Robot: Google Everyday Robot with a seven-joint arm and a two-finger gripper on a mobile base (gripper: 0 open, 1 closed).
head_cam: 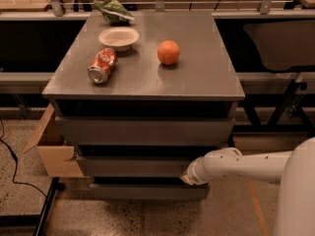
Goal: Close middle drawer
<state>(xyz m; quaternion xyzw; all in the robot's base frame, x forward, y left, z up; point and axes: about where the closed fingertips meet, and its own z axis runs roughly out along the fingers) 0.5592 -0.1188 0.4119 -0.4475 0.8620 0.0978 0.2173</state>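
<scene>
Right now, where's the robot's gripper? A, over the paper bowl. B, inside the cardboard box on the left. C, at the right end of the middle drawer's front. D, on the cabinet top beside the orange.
C: the gripper is low on the cabinet's front, at the right end of the front panel of the middle drawer, well below the orange and far from the cardboard box.
</scene>
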